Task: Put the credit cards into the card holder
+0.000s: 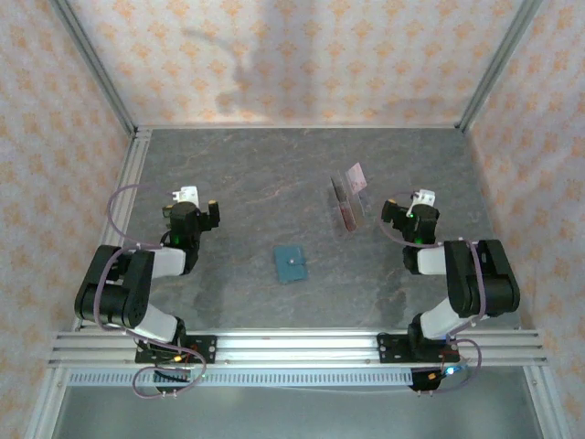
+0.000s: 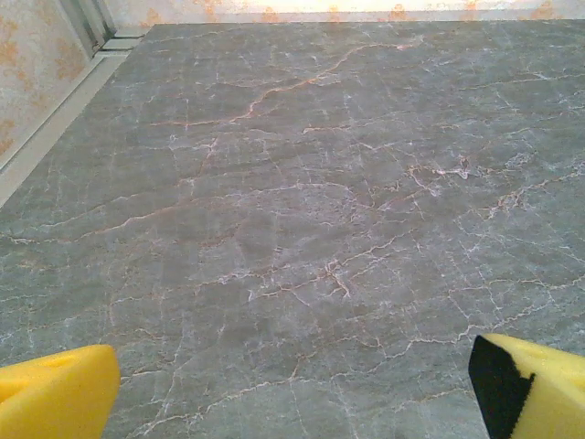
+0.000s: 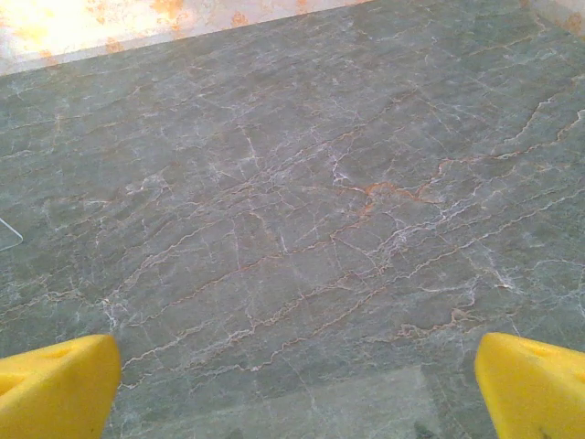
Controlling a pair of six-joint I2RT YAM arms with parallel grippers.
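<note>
The teal card holder (image 1: 292, 263) lies shut and flat on the table, midway between the two arms. The credit cards stand upright in a clear slotted stand (image 1: 348, 199) farther back and to the right: a pinkish one (image 1: 356, 175), a greyish one (image 1: 338, 191) and a red one (image 1: 348, 217). My left gripper (image 1: 189, 203) hovers left of the holder, well apart from it. In the left wrist view it (image 2: 292, 393) is open over bare table, yellow fingers (image 2: 55, 398) wide apart. My right gripper (image 1: 419, 206) sits just right of the stand, also open (image 3: 294, 389) with nothing between its fingers (image 3: 535, 384).
The table (image 1: 274, 174) is grey marble with patterned walls on three sides and metal rails along the left edge (image 1: 137, 174) and the near edge. A thin clear corner of the stand (image 3: 9, 240) shows at the left of the right wrist view.
</note>
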